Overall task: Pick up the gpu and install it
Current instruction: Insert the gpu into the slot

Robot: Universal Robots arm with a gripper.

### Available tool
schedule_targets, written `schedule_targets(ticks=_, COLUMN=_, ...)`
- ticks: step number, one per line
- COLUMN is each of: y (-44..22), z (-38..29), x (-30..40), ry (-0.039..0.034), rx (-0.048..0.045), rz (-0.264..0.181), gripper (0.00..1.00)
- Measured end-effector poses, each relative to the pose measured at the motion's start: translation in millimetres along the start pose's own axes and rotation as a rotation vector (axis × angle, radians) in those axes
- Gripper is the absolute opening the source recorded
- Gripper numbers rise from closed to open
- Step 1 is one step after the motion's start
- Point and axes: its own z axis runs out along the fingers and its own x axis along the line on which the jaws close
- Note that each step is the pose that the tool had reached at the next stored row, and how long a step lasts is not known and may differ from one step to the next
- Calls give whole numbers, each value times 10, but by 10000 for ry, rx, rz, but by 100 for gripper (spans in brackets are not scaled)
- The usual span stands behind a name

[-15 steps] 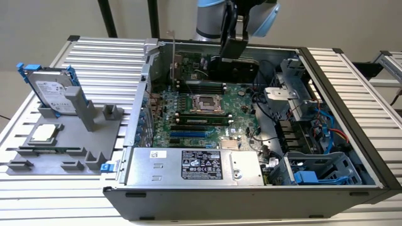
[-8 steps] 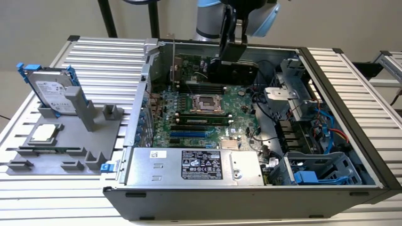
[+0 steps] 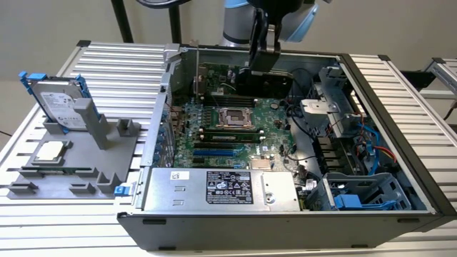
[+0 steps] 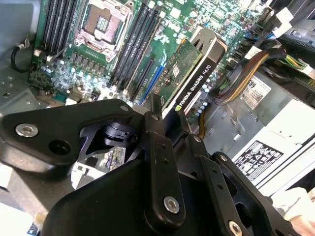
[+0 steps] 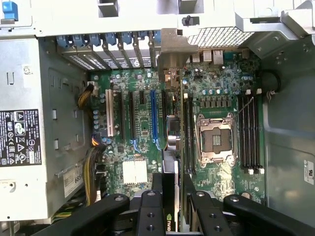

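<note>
Exterior view, from its left: a grey holder tray [image 3: 71, 179] on the slatted table [image 3: 114, 64] carries a silver hard drive [image 3: 61, 104] with blue side rails standing upright and a small square processor chip [image 3: 53, 151] lying flat. Further right sits the open computer case [image 3: 371, 107], green motherboard [image 3: 236, 134] inside, power supply [image 3: 221, 190] at its near edge. The arm comes down into the case at the far side, and the gripper [image 3: 263, 67] holds the gpu [image 3: 266, 84] edge-down above the motherboard — this view gives only a dark block under the fingers. The second wrist view adds the detail: the gpu [image 4: 194, 78] is a green card with a black cooler, pinched between the black fingers [image 4: 156, 123], hanging over the board's slots. The first wrist view looks straight down the card's thin edge [image 5: 171, 162], next to the blue expansion slot [image 5: 154, 115] and beside the empty processor socket [image 5: 215, 140] — whether it touches a slot cannot be told.
</note>
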Motion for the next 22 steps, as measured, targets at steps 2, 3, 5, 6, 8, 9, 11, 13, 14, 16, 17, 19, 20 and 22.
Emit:
schedule_targets(ticks=2, y=0, z=3, x=0, ry=0, rx=0, rz=0, gripper=0)
schedule_targets(ticks=3, y=0, z=4, x=0, ry=-1, rx=1, rz=-1, gripper=0)
schedule_targets(ticks=5, y=-1, z=12, x=0, ry=-3, rx=1, rz=-1, gripper=0)
schedule_targets(ticks=6, y=-1, z=18, x=0, ry=0, rx=1, rz=-1, gripper=0)
schedule_targets(ticks=8, y=-2, z=33, x=0, ry=4, rx=1, rz=-1, gripper=0)
schedule_targets(ticks=9, y=-2, z=41, x=0, ry=7, rx=1, rz=0, gripper=0)
schedule_targets(ticks=11, y=-2, z=53, x=0, ry=16, rx=1, rz=0, gripper=0)
schedule_targets(ticks=13, y=-3, z=63, x=0, ry=23, rx=2, rz=1, gripper=0)
schedule_targets(ticks=14, y=-3, z=68, x=1, ry=26, rx=2, rz=1, gripper=0)
schedule_targets(ticks=16, y=-3, z=77, x=1, ry=31, rx=3, rz=1, gripper=0)
schedule_targets(ticks=17, y=-4, z=81, x=0, ry=37, rx=3, rz=1, gripper=0)
schedule_targets(ticks=19, y=-4, z=89, x=1, ry=52, rx=5, rz=2, gripper=0)
schedule_targets(ticks=20, y=-4, z=92, x=1, ry=62, rx=6, rz=2, gripper=0)
schedule_targets(ticks=22, y=-4, z=97, x=1, ry=76, rx=7, rz=3, gripper=0)
